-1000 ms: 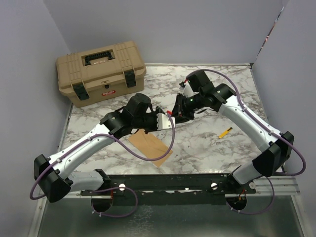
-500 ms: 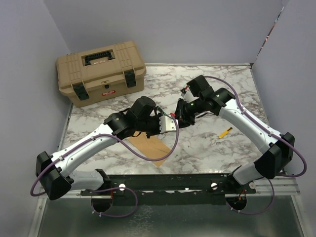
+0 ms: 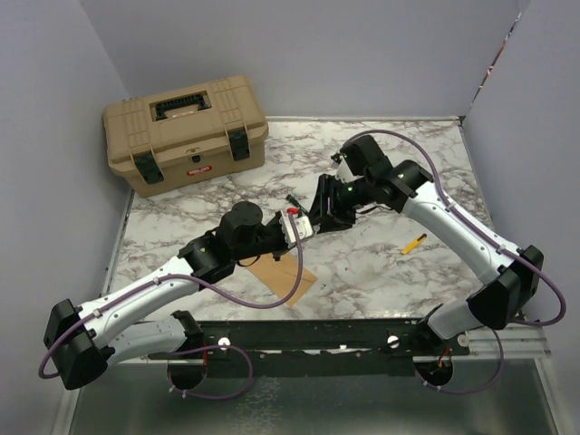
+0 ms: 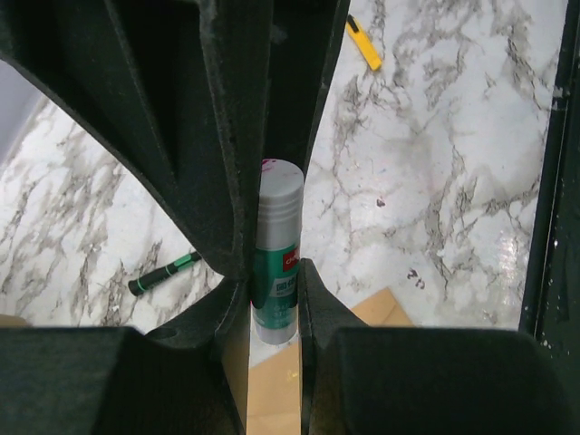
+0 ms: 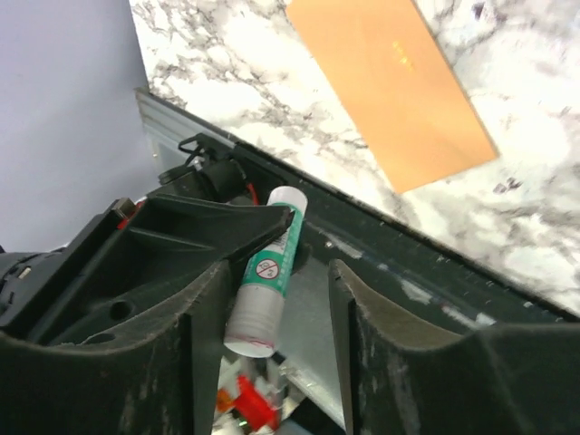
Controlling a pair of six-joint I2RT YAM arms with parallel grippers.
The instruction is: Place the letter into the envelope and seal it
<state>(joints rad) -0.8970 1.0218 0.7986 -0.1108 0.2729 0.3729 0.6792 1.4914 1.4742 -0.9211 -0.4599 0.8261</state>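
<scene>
One glue stick (image 4: 277,227), left gripper (image 4: 275,276) clamped on it, right gripper (image 5: 272,313) fingers apart either side. One envelope (image 3: 288,277), one toolbox (image 3: 186,131).

The envelope (image 3: 288,279) is a kraft-brown paper rectangle lying flat on the marble tabletop (image 3: 381,263). It sits skewed, well apart from the tan toolbox (image 3: 186,131), nearer and to its right. From the right wrist the envelope (image 5: 390,82) shows a plain, straight-edged face; its flap cannot be made out.
</scene>
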